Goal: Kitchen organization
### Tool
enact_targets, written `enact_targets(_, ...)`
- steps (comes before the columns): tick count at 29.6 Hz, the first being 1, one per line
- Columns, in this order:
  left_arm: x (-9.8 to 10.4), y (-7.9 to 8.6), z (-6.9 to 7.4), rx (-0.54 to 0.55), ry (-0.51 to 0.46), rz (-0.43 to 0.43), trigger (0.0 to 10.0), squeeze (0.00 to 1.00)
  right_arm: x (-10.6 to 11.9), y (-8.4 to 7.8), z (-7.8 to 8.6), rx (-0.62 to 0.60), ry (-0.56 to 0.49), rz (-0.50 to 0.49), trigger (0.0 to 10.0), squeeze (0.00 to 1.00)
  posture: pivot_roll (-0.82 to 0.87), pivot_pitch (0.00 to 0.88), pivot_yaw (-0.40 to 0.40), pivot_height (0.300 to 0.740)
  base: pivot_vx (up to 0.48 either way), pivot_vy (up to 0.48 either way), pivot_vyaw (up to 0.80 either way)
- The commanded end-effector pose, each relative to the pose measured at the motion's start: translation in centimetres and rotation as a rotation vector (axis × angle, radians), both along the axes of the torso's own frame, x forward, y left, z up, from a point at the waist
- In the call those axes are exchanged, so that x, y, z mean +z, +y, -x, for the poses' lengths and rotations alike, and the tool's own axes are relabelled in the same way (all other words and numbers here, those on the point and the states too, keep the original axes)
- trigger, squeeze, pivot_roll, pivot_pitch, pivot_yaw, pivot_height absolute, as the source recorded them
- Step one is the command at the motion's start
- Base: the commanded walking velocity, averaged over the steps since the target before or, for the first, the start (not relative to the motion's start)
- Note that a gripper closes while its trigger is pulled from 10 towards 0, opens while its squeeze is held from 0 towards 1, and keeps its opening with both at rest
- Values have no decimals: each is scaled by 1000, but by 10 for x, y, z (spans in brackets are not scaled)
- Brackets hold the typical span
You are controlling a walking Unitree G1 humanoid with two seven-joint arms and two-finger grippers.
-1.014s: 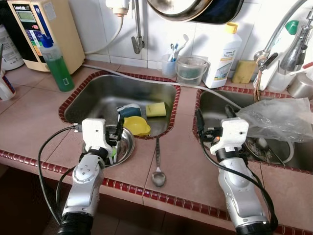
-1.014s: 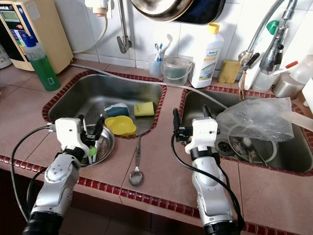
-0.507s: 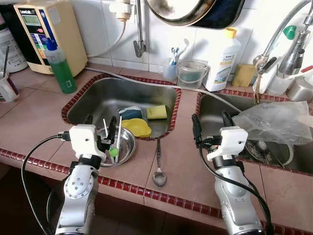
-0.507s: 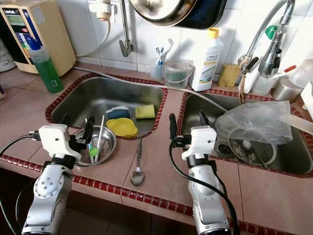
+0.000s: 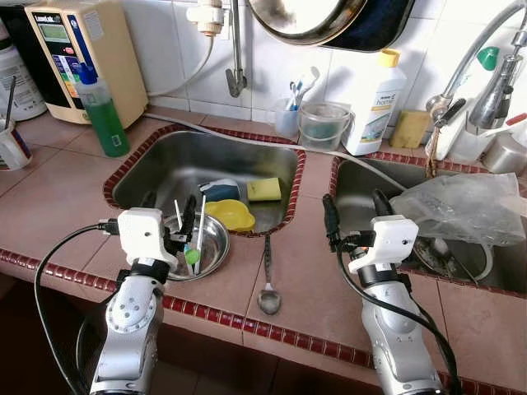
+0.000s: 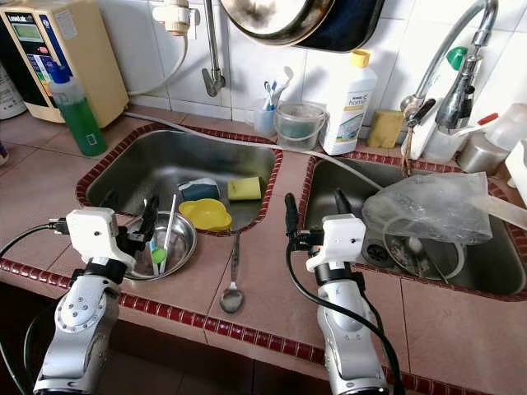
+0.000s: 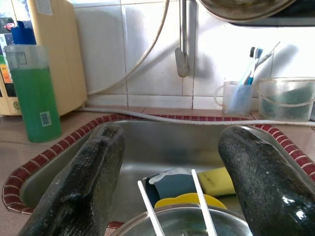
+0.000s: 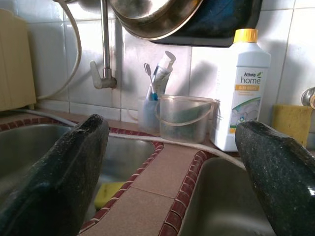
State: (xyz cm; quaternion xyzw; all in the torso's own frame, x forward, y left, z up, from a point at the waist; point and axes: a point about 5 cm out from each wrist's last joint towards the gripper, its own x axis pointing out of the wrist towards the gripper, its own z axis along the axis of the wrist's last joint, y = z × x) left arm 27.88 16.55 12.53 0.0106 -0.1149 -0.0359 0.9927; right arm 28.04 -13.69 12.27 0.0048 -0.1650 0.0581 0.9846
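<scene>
We are holding our left gripper (image 5: 169, 216) wide open over the steel bowl (image 5: 206, 243) at the sink edge; light, slippery, so we are choosing its rim. Our right gripper (image 5: 354, 216) is hanging wide open too.

Two sinks are set side by side in the surface (image 5: 49, 197). In the left sink (image 5: 165, 160) a sponge (image 5: 263, 187) lies behind a dish (image 5: 230, 213), and a bowl (image 5: 210, 243) sits at the near edge. A spoon (image 5: 266, 280) lies on the surface in front of the left sink. A bag (image 5: 461, 206) rests over the right sink (image 5: 358, 185). A bottle (image 5: 372, 99) stands behind.
</scene>
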Motion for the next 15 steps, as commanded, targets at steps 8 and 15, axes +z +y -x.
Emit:
enact_targets(8, 0, 1, -1, 16, 62, 30, 10000, 0, 3, -3, -2, -7, -12, 3, 10000, 0, -91, 0, 6, 740, 0, 0, 0)
enact_targets(15, 4, -10, 2, -19, 136, 35, 10000, 0, 7, 1, 3, 19, -20, 10, 10000, 0, -87, 11, 6, 740, 0, 0, 0)
